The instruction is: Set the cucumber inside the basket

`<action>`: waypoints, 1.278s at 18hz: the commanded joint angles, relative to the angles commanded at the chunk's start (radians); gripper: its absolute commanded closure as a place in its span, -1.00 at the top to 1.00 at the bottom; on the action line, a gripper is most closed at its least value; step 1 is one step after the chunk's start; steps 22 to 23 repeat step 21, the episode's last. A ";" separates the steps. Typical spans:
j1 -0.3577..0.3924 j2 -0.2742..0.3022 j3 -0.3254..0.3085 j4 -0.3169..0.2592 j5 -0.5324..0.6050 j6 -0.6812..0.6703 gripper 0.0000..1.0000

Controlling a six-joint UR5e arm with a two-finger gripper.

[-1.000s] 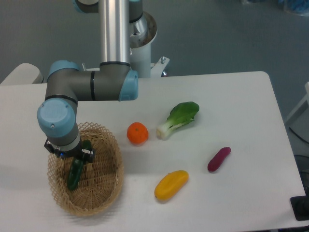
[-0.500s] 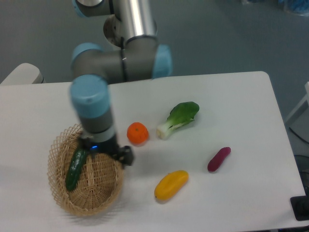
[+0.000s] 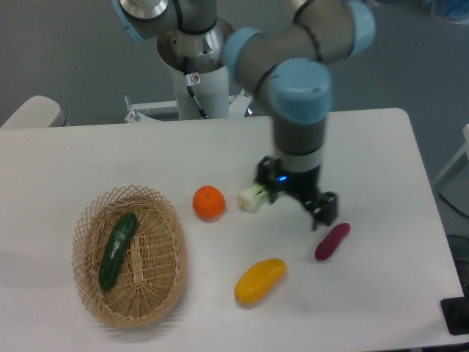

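Camera view from above the white counter [image 3: 381, 147]: the basket [image 3: 150, 312] sits toward the counter's left side, and the cucumber [image 3: 117, 250] lies inside it, along the left half of the woven floor, its top end tipped slightly to the right, free of the arm. Right of the basket, just past its rim, sits an orange [image 3: 209, 202]. Farther right of the basket lies a bok choy [image 3: 253, 196], only its white stem showing, the leaves hidden behind the arm. The end effector [image 3: 325, 213] hangs well to the right of the basket, above the counter between the bok choy and a purple vegetable [image 3: 332, 241], carrying nothing; its fingers are spread wide apart. A yellow fruit [image 3: 259, 281] lies to the right of the basket's lower edge, apart from it.
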 joint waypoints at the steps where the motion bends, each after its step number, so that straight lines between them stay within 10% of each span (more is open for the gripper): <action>1: 0.020 0.011 -0.009 -0.002 0.000 0.029 1.00; 6: 0.077 0.043 -0.051 0.000 0.000 0.201 1.00; 23: 0.048 0.069 -0.061 0.000 -0.011 0.189 1.00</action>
